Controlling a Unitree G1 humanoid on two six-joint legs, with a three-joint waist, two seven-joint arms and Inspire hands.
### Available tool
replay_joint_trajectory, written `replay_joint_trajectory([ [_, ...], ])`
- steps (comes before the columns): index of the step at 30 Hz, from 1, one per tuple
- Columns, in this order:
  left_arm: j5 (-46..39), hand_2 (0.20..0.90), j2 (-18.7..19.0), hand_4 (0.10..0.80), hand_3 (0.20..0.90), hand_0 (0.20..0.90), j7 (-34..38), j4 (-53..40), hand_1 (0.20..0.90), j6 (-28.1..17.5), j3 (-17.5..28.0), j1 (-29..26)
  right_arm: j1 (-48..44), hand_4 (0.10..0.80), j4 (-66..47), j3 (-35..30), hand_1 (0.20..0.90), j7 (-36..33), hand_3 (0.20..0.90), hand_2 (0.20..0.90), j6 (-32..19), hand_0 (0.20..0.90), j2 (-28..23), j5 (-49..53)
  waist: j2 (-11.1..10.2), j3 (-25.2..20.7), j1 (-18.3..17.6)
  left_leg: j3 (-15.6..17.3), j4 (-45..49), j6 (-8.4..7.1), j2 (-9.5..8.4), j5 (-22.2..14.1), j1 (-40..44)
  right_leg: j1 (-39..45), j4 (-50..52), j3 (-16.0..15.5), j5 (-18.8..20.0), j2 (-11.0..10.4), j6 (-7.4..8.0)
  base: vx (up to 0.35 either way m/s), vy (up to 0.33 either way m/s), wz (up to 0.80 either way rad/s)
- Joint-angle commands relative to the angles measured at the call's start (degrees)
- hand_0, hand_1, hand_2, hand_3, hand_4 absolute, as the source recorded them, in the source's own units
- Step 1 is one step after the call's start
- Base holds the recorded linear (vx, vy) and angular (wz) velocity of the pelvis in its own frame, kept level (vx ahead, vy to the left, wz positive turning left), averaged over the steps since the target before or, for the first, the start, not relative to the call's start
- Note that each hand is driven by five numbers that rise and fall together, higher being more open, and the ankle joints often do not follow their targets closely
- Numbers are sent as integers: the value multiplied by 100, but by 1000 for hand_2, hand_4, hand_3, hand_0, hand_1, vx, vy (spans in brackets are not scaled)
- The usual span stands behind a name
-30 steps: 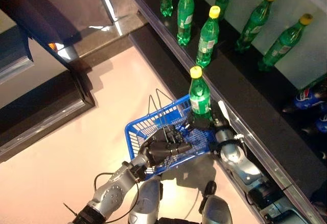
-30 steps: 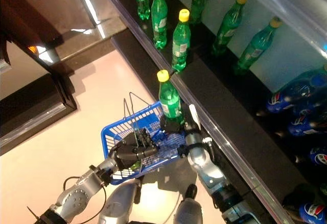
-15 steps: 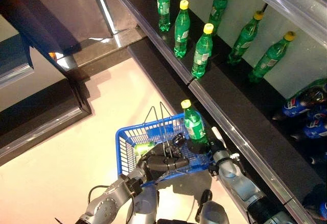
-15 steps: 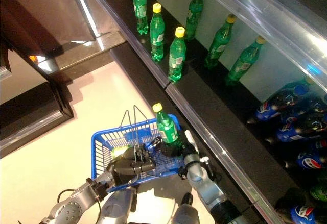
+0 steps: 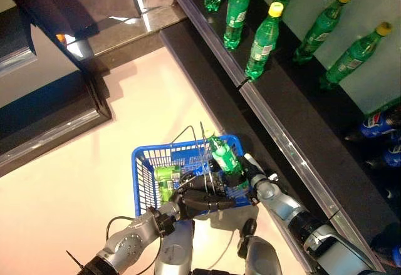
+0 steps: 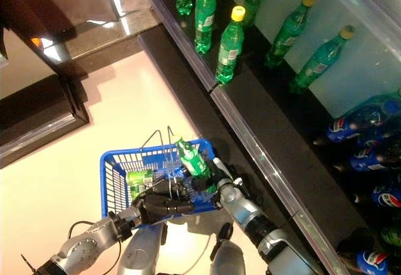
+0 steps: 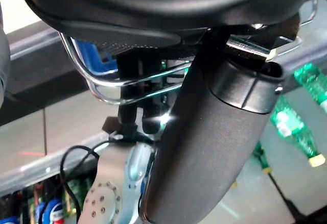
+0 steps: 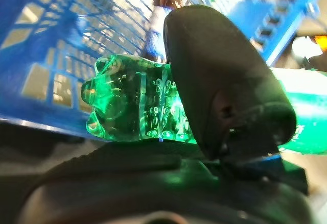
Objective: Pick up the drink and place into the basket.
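One green bottle (image 5: 223, 156), tilted over the blue basket (image 5: 145, 173), sits clasped in the right hand (image 5: 246, 173).

No word or number but 'pepsi' can be read in any view; the green bottles (image 5: 262, 40) on the shelf at the upper right carry pale labels, but the print on them is too small to make out; the blue bottles (image 6: 351, 123) at the right edge show a round red, white and blue mark, with the word 'pepsi' beside it; the label on the green bottle (image 5: 224, 157) over the basket (image 5: 143, 173) is also unreadable.
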Motion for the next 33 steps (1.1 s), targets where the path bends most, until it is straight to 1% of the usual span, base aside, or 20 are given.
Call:
replay_joint_trajectory([
  [1,-686,300,-701,100,200,300,-1987,-3107,300,-836,181,-1238,-471,100,207,346,300,667,200,300,122,300,-335,-331,32,-183,268,-260,1189,-210,-55,-671,-461,-360,-53,106,800,24,236,-60,-61,3],
  [3,-671,300,-707,100,200,300,-1971,-3098,300,-809,159,-1297,-601,100,238,454,300,843,200,300,171,300,-321,-437,9,-152,292,-271,1215,-215,-54,-656,-527,-398,-50,98,816,33,230,-55,-61,8],
  [4,-660,300,-715,100,200,300,-1969,-3088,300,-782,151,-1345,-727,100,270,545,300,1064,200,300,211,300,-307,-611,-11,-130,314,-277,1236,-217,-57,-645,-579,-425,-53,92,831,43,222,-54,-62,8],
  [6,-656,300,-710,100,200,300,-1972,-3078,300,-759,136,-1411,-898,100,336,674,300,1295,200,300,233,300,-298,-769,-32,-90,339,-285,1270,-218,-56,-635,-653,-468,-54,89,851,55,211,-68,-63,1],
  [7,-660,300,-703,100,200,300,-1983,-3050,300,-729,129,-1504,-1097,100,425,793,300,1668,200,300,169,300,-286,-1125,-51,-27,370,-291,1298,-222,-56,-615,-730,-506,-71,73,885,61,197,-94,-64,3],
  [10,-591,300,-755,100,200,300,-1966,-3026,300,-667,102,-1599,-1395,100,513,1032,300,2175,200,300,150,300,-220,-1577,-78,38,418,-296,1358,-216,-71,-603,-855,-570,-82,42,920,69,168,-67,-41,6],
  [13,-537,300,-808,100,200,300,-2009,-2972,300,-672,30,-1651,-1623,100,633,1291,300,2446,200,300,173,300,-171,-1761,-96,38,456,-305,1432,-213,-78,-600,-1004,-659,-83,11,953,65,136,-38,-20,7],
  [17,-471,300,-926,100,200,300,-1992,-2903,300,-699,-89,-1773,-1865,100,987,1435,300,2499,200,300,186,300,-2,-1945,-96,38,485,-318,1483,-209,-93,-603,-1113,-730,-83,-12,974,53,109,-17,-1,4],
  [19,-427,300,-1081,100,200,300,-1931,-2864,300,-711,-226,-1908,-2123,100,1445,1584,300,2502,200,300,108,300,194,-1980,-75,38,518,-336,1531,-208,-113,-607,-1218,-803,-71,-43,994,28,92,-35,10,0],
  [23,-480,300,-1352,100,200,300,-1945,-2754,300,-781,-402,-2123,-2452,100,2250,1786,300,2795,200,300,-63,300,511,-2358,-3,38,535,-325,1586,-210,-131,-605,-1360,-934,-49,-61,1024,-22,54,-17,32,0],
  [29,-488,300,-1534,100,200,300,-1908,-2763,300,-956,-578,-2325,-2595,100,2915,2095,300,3071,200,300,-50,300,724,-2893,111,38,515,-288,1576,-200,-140,-604,-1513,-1156,0,-62,1036,-99,35,-31,60,3],
  [31,-456,300,-1582,100,200,300,-1888,-2781,300,-995,-606,-2340,-2614,100,3014,2134,300,3174,200,300,-9,300,759,-2985,137,38,506,-274,1563,-189,-140,-597,-1552,-1229,23,-58,1040,-119,35,-35,57,3],
  [33,-404,300,-1653,100,200,300,-1871,-2775,300,-1077,-668,-2373,-2596,100,3159,2154,300,3136,200,300,4,300,793,-2960,171,38,484,-251,1544,-176,-150,-588,-1605,-1338,54,-52,1048,-148,32,-42,67,-1],
])
